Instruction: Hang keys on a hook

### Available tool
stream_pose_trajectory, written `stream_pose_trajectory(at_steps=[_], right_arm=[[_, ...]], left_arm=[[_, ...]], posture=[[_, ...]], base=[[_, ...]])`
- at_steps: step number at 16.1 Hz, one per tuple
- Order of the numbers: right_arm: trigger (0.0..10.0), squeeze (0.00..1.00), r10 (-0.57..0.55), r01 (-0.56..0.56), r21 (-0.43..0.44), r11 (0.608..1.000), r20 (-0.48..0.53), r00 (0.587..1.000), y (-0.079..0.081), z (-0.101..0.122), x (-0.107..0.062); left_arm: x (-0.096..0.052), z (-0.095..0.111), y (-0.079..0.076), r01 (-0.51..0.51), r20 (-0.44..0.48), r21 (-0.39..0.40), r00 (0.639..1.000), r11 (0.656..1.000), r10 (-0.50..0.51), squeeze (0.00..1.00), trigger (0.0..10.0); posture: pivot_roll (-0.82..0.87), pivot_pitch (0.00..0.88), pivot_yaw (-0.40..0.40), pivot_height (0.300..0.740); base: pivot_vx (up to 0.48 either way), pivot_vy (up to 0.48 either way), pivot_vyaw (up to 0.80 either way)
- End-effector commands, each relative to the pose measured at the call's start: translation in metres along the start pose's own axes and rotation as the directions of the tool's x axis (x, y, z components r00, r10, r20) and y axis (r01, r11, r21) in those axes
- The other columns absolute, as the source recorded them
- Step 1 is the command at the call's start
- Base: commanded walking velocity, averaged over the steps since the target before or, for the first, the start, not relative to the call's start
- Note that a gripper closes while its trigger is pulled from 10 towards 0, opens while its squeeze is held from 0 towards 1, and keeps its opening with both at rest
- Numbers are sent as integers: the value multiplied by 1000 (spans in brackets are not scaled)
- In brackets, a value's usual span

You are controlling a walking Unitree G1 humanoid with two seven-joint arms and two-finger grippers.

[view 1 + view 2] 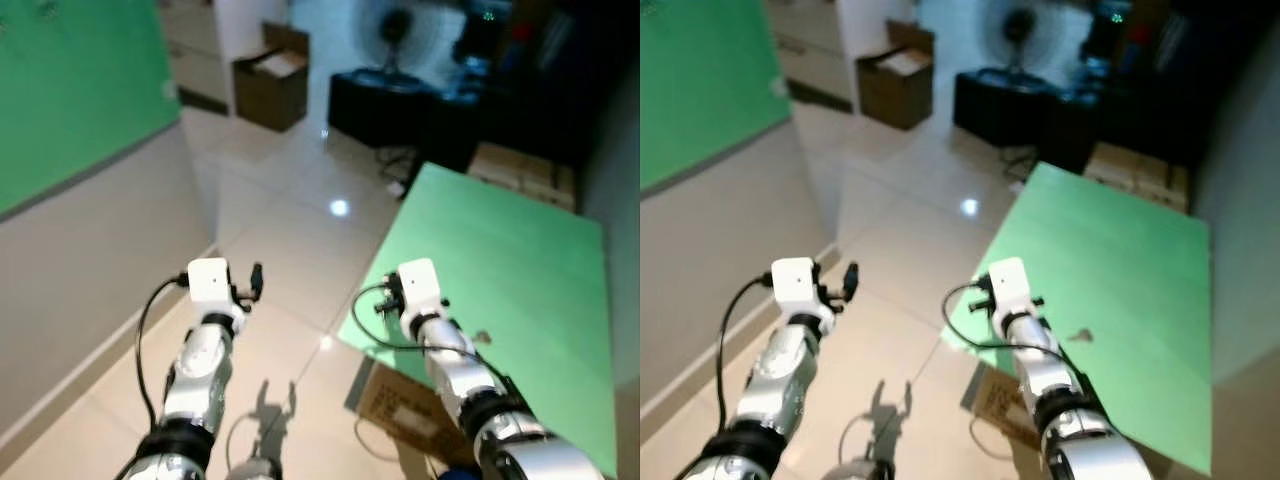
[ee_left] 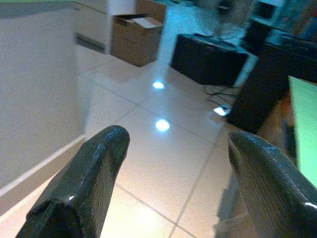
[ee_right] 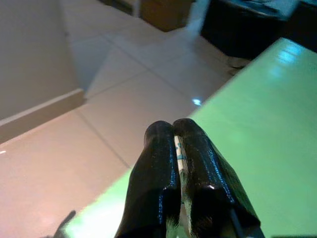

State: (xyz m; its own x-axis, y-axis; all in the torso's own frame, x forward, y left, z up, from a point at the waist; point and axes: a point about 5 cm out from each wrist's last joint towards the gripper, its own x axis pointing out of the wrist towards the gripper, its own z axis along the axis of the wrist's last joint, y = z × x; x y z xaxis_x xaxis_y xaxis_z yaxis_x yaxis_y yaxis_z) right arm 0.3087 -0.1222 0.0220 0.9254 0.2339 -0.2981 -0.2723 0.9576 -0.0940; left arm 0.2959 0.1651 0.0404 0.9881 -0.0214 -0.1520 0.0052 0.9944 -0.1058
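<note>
Right gripper (image 3: 181,148) is pressed shut on something thin, perhaps keys; left gripper (image 2: 173,148) is held apart. Hanging is judged undone.

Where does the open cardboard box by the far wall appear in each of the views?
Left eye view: cardboard box, top, left of centre.
Right eye view: top, left of centre.
Left wrist view: top, between the centre and the left edge, above the left end effector.
Right wrist view: at the top edge, cut off.
Shared landmark: the bright light reflection on the floor tiles.
</note>
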Motion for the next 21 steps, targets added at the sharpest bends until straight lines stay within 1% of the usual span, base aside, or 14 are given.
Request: stream_pose_trajectory(at_steps=[1, 5, 7, 9, 10, 11, 12, 13, 14, 16, 18, 19, 20, 21], right_arm=[[10000, 0, -3, 3, 5, 1000, 12, 1000, -3, 4, 1], [10000, 0, -13, 13, 16, 1000, 13, 1000, -5, 3, 1], [10000, 0, -63, 61, 46, 997, 52, 997, -14, 5, -2], [10000, 0, -152, 144, 59, 988, 168, 974, -32, 13, -11], [10000, 0, -158, 150, 56, 987, 188, 969, -35, 13, -15], [10000, 0, -186, 180, 47, 983, 229, 956, -44, 12, -24], [10000, 0, -203, 198, 44, 979, 241, 949, -48, 11, -29], [10000, 0, -217, 210, 52, 976, 248, 944, -48, 6, -34], [10000, 0, -247, 233, 84, 969, 237, 940, -48, 1, -37], [10000, 0, -234, 220, 87, 972, 231, 944, -43, -2, -38], [10000, 0, -206, 195, 70, 978, 235, 950, -38, -1, -37], [10000, 0, -202, 191, 66, 979, 233, 951, -37, -1, -37], [10000, 0, -160, 154, 48, 987, 207, 965, -30, -2, -33], [10000, 0, -159, 155, 37, 987, 204, 966, -28, -2, -32]], left_arm=[[1, 3, -1, 7, 7, -1, 1000, 1000, -7, 0, 10000], [0, 2, 1, -10, 9, -22, 1000, 1000, 10, 0, 10000], [-4, 4, 11, -41, 38, -49, 998, 998, 43, 0, 10000], [-21, 0, 35, -106, 67, -55, 992, 993, 109, 0, 10000], [-27, -2, 41, -116, 65, -52, 991, 992, 119, 0, 10000], [-38, -4, 52, -143, 72, -66, 986, 988, 148, 0, 10000], [-44, -4, 58, -157, 79, -83, 983, 984, 164, 0, 10000], [-51, -7, 59, -164, 83, -130, 981, 978, 175, 0, 10000], [-60, -15, 58, -180, 71, -122, 979, 976, 189, 0, 10000], [-70, -29, 42, -164, 32, -138, 985, 977, 169, 0, 10000], [-63, -22, 33, -130, 52, -149, 989, 980, 139, 0, 10000], [-62, -21, 33, -128, 53, -147, 989, 981, 137, 0, 10000], [-57, -16, 31, -125, 57, -134, 989, 983, 133, 0, 10000], [-53, -14, 31, -125, 56, -129, 989, 984, 133, 0, 10000]], posture=[[-12, 0, -24, 740], [-8, 0, -26, 740], [-20, 0, -26, 740], [-34, 0, -27, 740], [-34, 0, -27, 740], [-40, 0, -28, 740], [-40, 0, -28, 740], [-51, 0, -23, 740], [-52, 0, -16, 740], [-51, 0, -12, 740], [-46, 0, -14, 740], [-45, 0, -13, 740], [-44, 0, -11, 740], [-42, 0, -9, 740]], base=[[0, 0, 688], [0, 0, 680], [0, 0, 675], [0, 0, 675], [0, 0, 681], [0, 0, 669], [0, 0, 669], [0, 0, 675], [0, 0, 669], [0, 0, 675], [0, 0, 675], [0, 0, 675], [0, 0, 675], [0, 0, 669]])
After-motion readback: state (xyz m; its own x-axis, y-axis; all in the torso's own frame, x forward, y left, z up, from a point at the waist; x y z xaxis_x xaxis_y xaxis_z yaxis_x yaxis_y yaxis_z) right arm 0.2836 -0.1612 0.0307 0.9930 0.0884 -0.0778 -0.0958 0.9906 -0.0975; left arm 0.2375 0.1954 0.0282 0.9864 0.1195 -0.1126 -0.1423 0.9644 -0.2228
